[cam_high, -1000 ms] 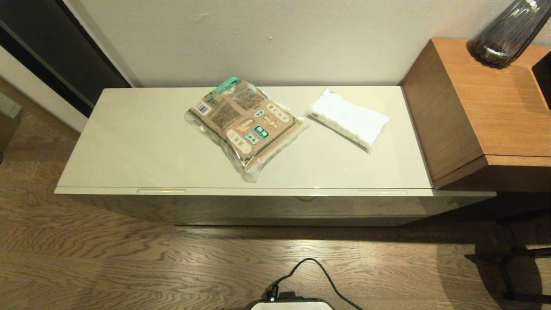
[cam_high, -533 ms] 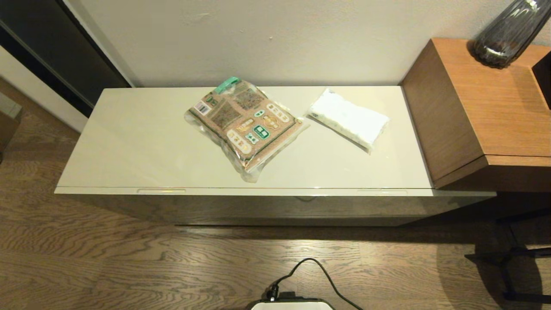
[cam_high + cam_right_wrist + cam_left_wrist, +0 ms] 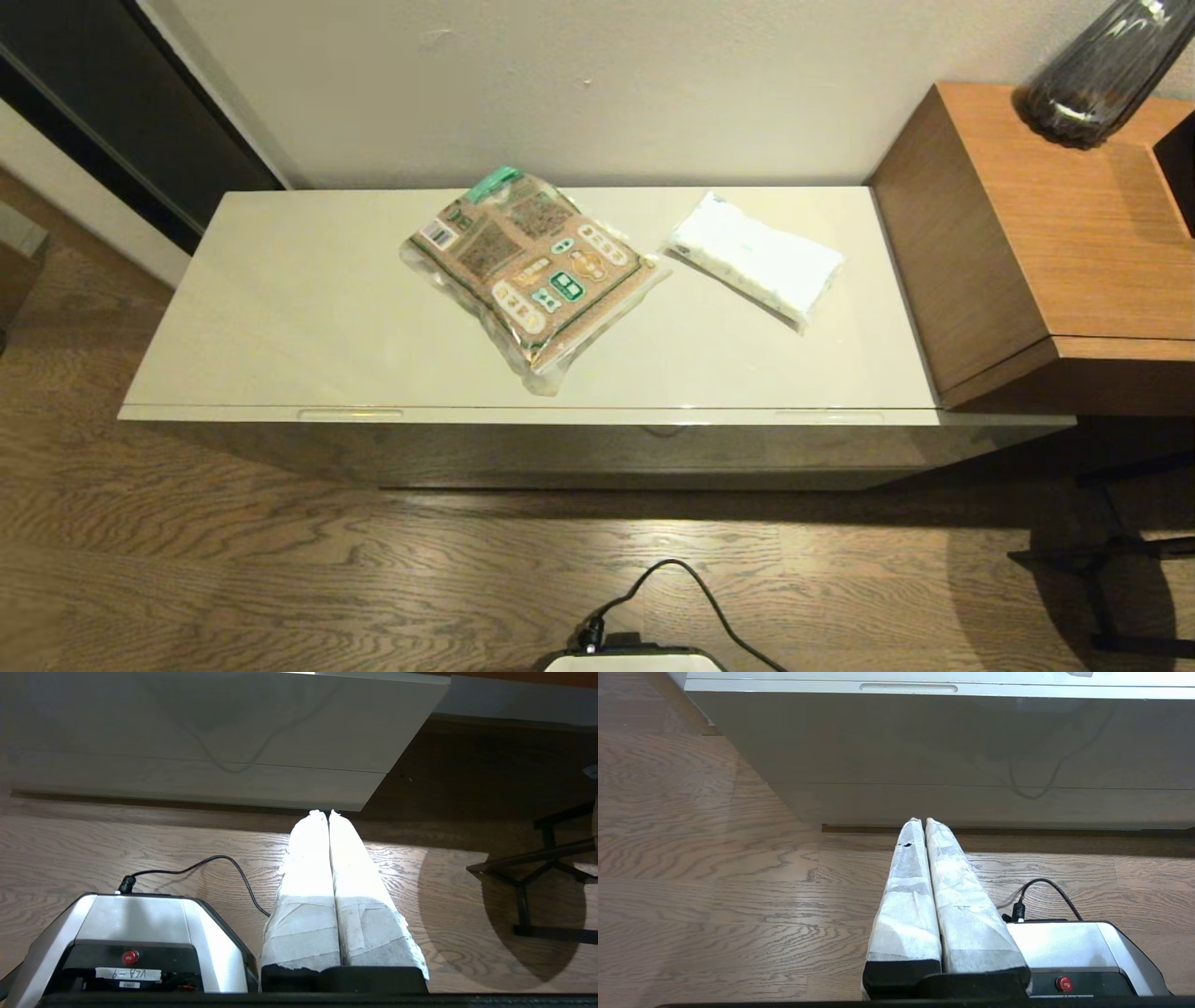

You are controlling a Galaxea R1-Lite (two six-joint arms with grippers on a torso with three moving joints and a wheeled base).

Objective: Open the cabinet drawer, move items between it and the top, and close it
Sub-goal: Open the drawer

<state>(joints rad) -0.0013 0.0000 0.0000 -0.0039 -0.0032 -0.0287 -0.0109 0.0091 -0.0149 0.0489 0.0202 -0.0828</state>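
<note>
A brown-and-green printed packet (image 3: pixel 530 271) in clear plastic lies in the middle of the glossy cream-white top (image 3: pixel 299 317). A smaller soft white pack (image 3: pixel 756 259) rests to its right on the same slab. The cabinet drawer (image 3: pixel 597 455) is closed, its front below the top's edge, with a slim recessed slot (image 3: pixel 908 688) near the upper rim. My left gripper (image 3: pixel 920 821) hangs shut and empty above the floor, well short of the cabinet front (image 3: pixel 924 742). My right gripper (image 3: pixel 325 813) is likewise shut and empty, near the cabinet's right end (image 3: pixel 224 728). Neither arm shows in the head view.
A taller orange-brown wooden unit (image 3: pixel 1055 243) adjoins the top on the right and carries a dark glass vase (image 3: pixel 1102 70). My base (image 3: pixel 630 658) with a black cable (image 3: pixel 691 588) stands on the wood floor. Black furniture legs (image 3: pixel 537 877) stand at the right.
</note>
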